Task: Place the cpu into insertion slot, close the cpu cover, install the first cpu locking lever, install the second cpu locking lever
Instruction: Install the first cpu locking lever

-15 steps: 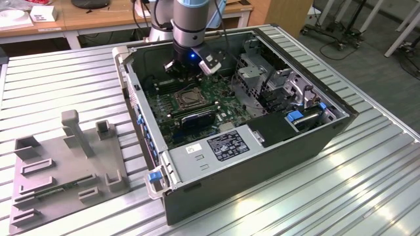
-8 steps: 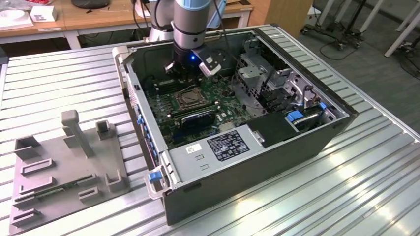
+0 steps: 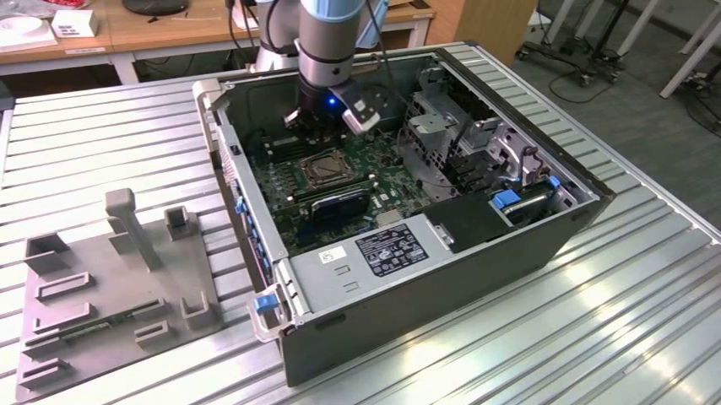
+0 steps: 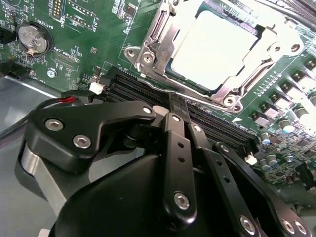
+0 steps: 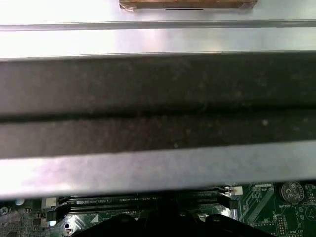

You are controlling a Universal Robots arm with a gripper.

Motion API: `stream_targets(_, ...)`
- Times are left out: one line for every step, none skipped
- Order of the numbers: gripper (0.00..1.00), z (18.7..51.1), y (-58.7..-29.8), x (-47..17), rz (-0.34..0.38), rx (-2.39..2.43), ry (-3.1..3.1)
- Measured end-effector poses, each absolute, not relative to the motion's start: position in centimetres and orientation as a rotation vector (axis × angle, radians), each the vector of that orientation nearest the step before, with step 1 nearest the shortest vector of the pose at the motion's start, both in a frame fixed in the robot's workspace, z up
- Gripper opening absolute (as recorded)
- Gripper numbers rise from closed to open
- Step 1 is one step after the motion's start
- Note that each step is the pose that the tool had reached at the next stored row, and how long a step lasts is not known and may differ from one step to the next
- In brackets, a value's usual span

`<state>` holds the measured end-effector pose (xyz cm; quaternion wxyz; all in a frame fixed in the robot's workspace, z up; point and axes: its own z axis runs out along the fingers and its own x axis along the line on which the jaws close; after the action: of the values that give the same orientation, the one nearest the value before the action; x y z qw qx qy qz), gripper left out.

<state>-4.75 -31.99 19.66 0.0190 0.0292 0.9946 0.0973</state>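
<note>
The chip (image 4: 212, 47) lies in the socket (image 3: 319, 171), the cover (image 4: 159, 39) down around it; the pincer (image 4: 178, 109), closed up and holding nothing, hangs just beside the socket, its tips at the long black memory slots (image 4: 140, 89).

Claw (image 4: 175, 108): matt black links, bright steel screw heads.
Cpu (image 4: 212, 47): smooth pale metal top, satin sheen.
Cpu cover (image 4: 237, 81): bare polished metal, glinting.
Circuit board (image 4: 98, 34): glossy green lacquer.
Memory slots (image 4: 143, 89): black plastic.
Bench (image 3: 101, 143): ribbed brushed metal, reflective.
Computer case (image 3: 451, 304): dark painted sheet metal.
Fixture block (image 3: 113, 287): matt grey plastic.
</note>
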Motion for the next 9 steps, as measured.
stream_targets(0.11,19.60,-31.98,-4.73,0.302,0.091,3.087)
stream_targets(0.11,19.56,-31.98,-4.71,0.302,0.091,3.087)
stream_targets(0.11,19.54,-31.99,-4.69,0.302,0.091,3.088)
stream_targets(0.11,19.54,-31.99,-4.69,0.302,0.091,3.088)
stream_targets(0.11,19.53,-31.99,-4.68,0.302,0.091,3.088)
stream_targets(0.11,19.53,-31.98,-4.68,0.302,0.091,3.088)
stream_targets(0.11,19.52,-31.98,-4.67,0.302,0.091,3.087)
stream_targets(0.11,19.51,-31.98,-4.67,0.303,0.091,3.087)
stream_targets(0.11,19.51,-31.97,-4.67,0.303,0.091,3.087)
